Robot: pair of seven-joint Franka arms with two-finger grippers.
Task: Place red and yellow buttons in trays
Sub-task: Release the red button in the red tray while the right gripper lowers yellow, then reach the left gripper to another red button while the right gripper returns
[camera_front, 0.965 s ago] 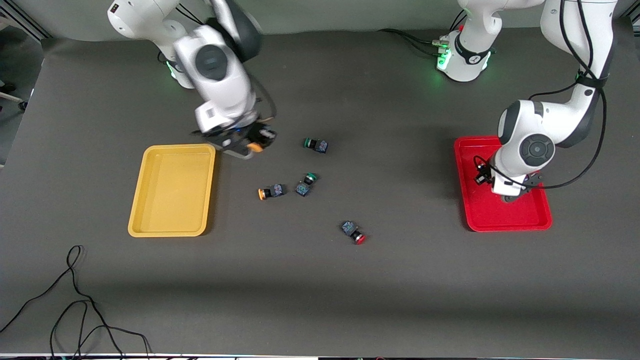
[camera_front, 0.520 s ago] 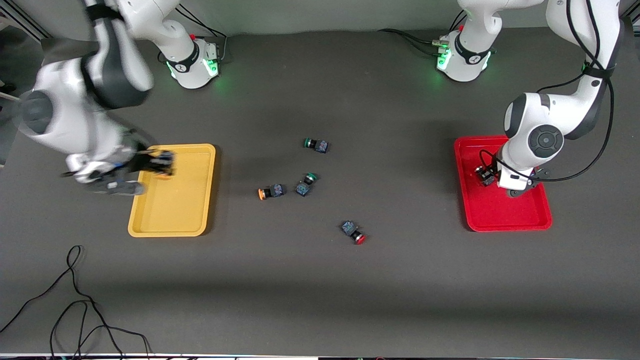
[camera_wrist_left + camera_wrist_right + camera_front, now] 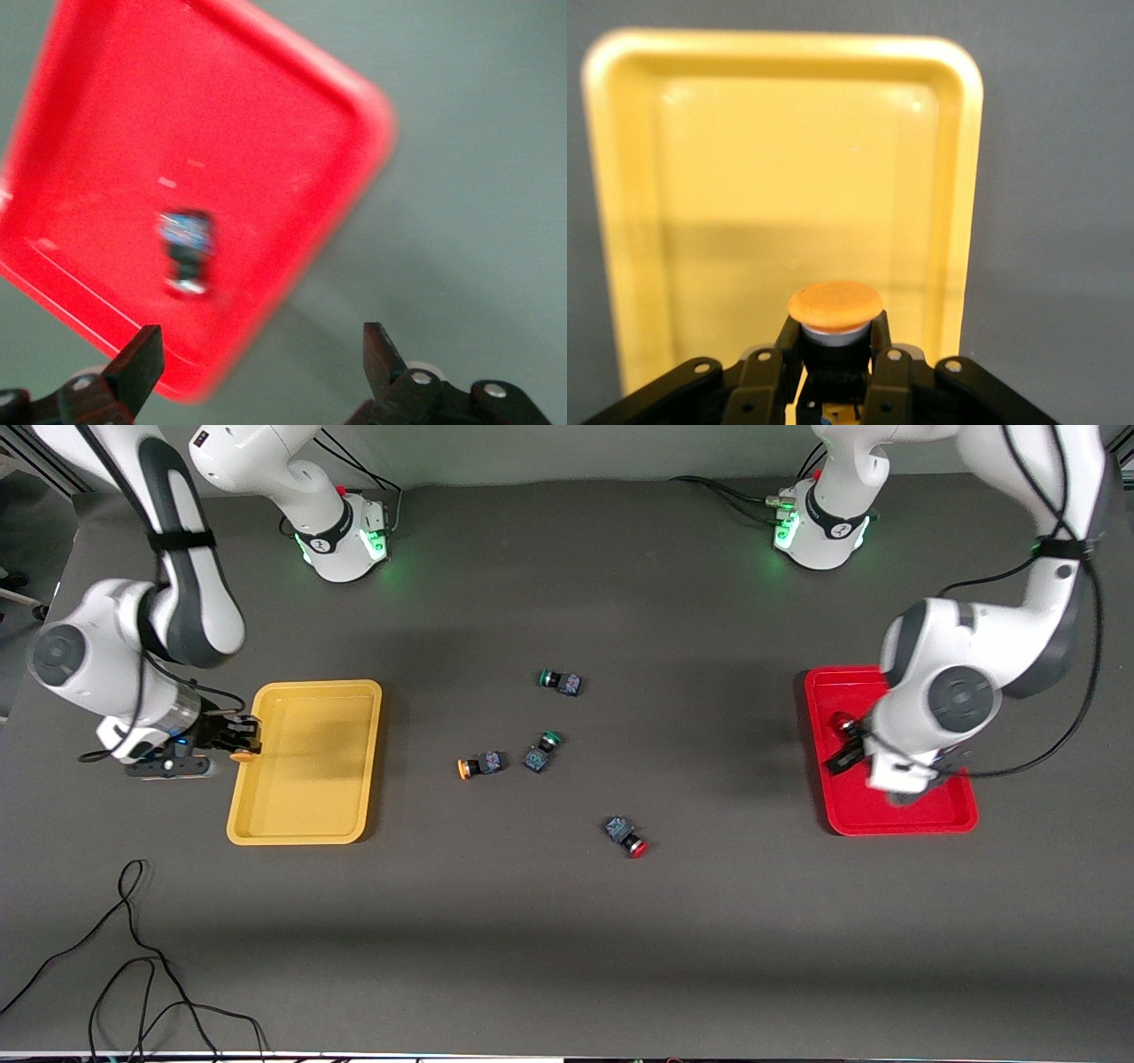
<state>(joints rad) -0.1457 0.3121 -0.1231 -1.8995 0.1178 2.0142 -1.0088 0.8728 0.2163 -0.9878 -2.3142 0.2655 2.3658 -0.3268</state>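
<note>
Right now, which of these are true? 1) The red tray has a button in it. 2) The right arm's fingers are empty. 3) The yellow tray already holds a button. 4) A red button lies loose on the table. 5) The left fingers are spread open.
1) True: a button lies in the red tray.
2) False: the right gripper pinches a yellow button over the rim of the yellow tray.
3) False: nothing lies in the yellow tray.
4) True: a red button lies on the table, nearest the front camera of the loose ones.
5) True: the left gripper is open over the red tray's rim.
</note>
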